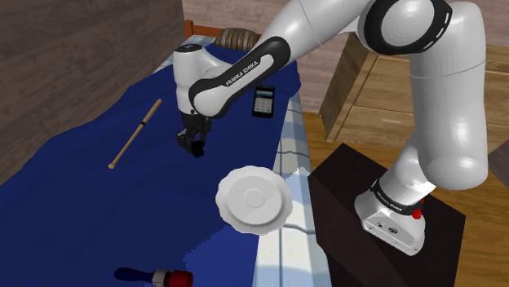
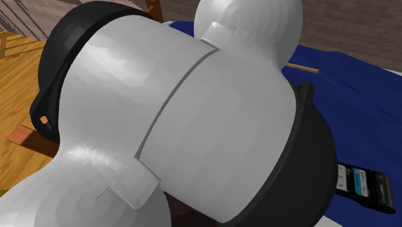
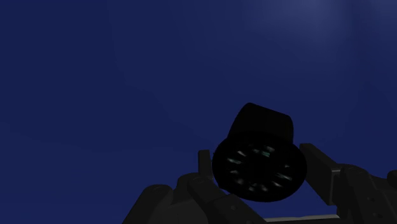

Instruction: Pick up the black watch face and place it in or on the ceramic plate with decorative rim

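low in the middle of the shoulder view you see a white scalloped plate (image 1: 254,200) at the edge of the blue cloth (image 1: 73,187). above it, left of centre, your claw (image 1: 194,147) is clamped on the black watch face (image 3: 259,168), over the cloth.

There is one black watch face (image 3: 259,168), one white plate (image 1: 254,200) with a scalloped rim, one wooden bat (image 1: 134,134), one calculator (image 1: 263,101), one blue-handled, red-headed tool (image 1: 155,278), one blue-covered bed (image 1: 81,187), one white arm (image 1: 440,98) and one dark stand (image 1: 343,204).
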`<state>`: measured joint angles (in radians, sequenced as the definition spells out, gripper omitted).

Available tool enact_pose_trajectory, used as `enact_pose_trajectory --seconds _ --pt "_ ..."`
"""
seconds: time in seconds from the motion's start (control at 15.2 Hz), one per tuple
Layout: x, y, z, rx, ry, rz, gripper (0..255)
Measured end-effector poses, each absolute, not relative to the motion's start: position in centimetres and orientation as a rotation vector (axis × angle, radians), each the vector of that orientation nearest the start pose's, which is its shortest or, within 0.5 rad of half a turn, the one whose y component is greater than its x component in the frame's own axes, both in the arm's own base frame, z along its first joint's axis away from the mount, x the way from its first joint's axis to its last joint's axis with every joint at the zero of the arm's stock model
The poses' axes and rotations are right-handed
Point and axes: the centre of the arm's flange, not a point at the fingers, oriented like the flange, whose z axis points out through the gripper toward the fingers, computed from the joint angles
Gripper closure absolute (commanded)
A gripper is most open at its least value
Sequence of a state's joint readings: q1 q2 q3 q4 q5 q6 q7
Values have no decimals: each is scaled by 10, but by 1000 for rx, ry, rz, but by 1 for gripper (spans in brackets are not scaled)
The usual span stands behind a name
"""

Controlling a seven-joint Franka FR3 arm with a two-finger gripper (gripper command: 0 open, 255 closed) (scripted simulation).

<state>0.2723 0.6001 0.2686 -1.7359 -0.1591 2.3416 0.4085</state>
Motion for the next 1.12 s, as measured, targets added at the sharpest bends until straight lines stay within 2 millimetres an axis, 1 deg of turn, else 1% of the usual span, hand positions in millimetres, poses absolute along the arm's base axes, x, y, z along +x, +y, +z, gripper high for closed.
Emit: enact_pose_trajectory --seconds 0.86,0.92,1.06,1.12 --pt "585 327 315 -3082 -301 -19 255" --pt "579 327 318 -3082 -301 -19 255" --pt "558 327 323 -3081 -301 -19 255" --pt "546 322 324 -3081 -302 -19 255"
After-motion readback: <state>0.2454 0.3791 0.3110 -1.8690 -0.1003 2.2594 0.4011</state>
